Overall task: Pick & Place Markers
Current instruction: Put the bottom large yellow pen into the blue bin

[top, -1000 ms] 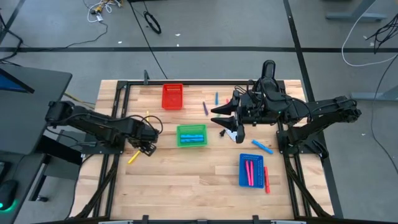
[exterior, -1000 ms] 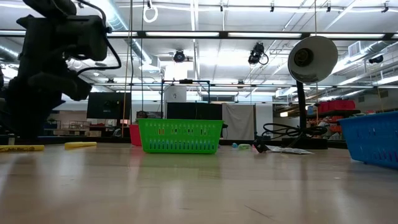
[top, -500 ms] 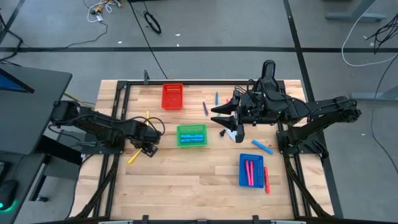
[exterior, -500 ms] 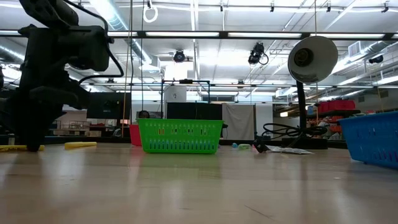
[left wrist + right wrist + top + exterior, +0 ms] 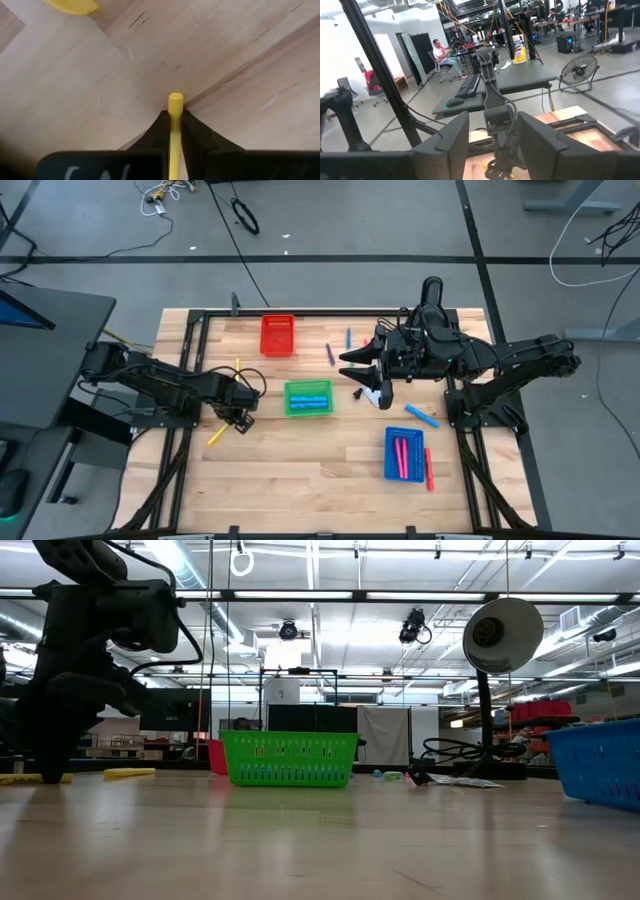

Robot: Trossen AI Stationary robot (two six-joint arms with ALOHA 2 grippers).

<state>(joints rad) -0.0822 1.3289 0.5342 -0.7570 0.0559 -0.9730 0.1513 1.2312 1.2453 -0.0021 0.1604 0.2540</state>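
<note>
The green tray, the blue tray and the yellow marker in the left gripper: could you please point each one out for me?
green tray (image 5: 288, 409): high view, on its left rim.
blue tray (image 5: 389, 455): high view, on its left wall.
yellow marker (image 5: 175, 120): left wrist view, on the shaft just ahead of the shut fingers.

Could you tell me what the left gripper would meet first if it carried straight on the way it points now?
The wooden table; the left gripper, shut on a yellow marker, points down at it.
</note>
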